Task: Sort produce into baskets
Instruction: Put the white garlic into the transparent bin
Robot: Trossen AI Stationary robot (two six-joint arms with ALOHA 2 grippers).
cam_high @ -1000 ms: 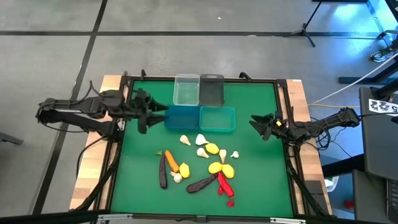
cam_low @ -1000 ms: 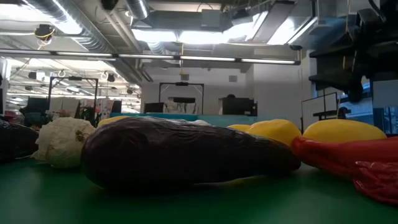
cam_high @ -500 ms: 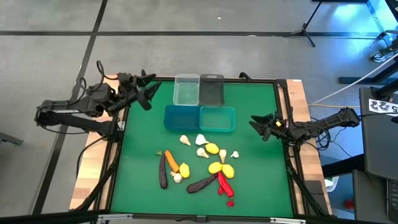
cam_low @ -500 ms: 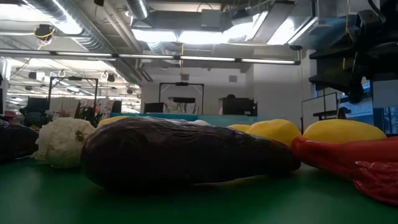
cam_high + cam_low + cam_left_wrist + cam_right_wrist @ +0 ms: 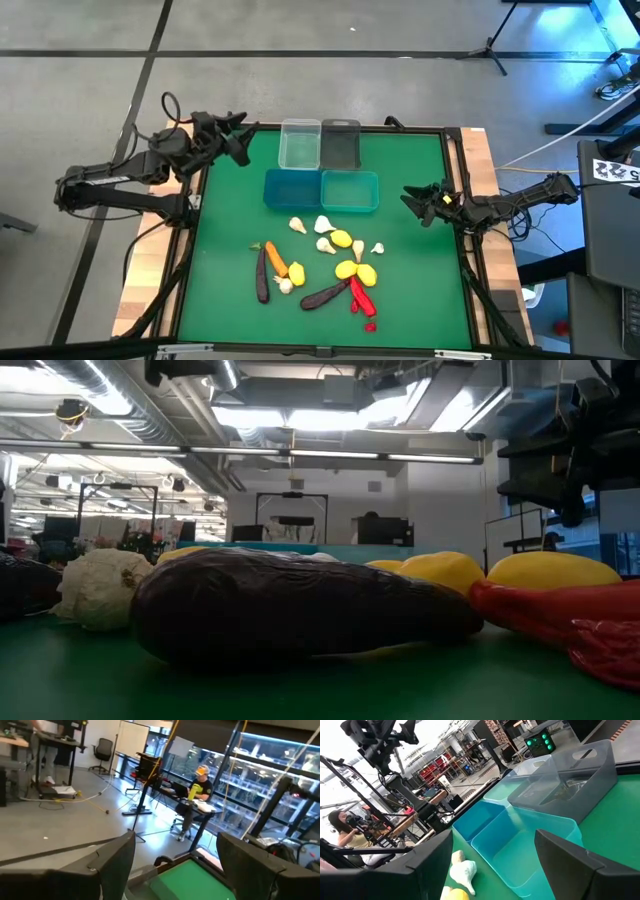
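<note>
The produce lies loose on the green mat near the front: garlic bulbs (image 5: 323,225), lemons (image 5: 347,269), an orange carrot (image 5: 276,258), two dark eggplants (image 5: 325,295), red chilies (image 5: 360,293) and a small green piece (image 5: 256,245). The four baskets stand clustered at the far middle: clear (image 5: 300,145), dark grey (image 5: 341,145), blue (image 5: 292,188) and teal (image 5: 350,190). My left gripper (image 5: 240,135) is open and empty, raised over the table's far left corner. My right gripper (image 5: 415,200) is open and empty, just right of the teal basket (image 5: 520,845).
The low view looks past an eggplant (image 5: 300,605), a garlic bulb (image 5: 100,588), lemons (image 5: 445,570) and a chili (image 5: 560,610). A black frame (image 5: 480,160) rims the mat. A seated person (image 5: 197,790) is in the room beyond the table.
My left gripper has gone from beside the blue basket's left side up and toward the table's far left corner, tipping upward so its camera now looks into the room. My right arm has kept still. No produce has moved.
</note>
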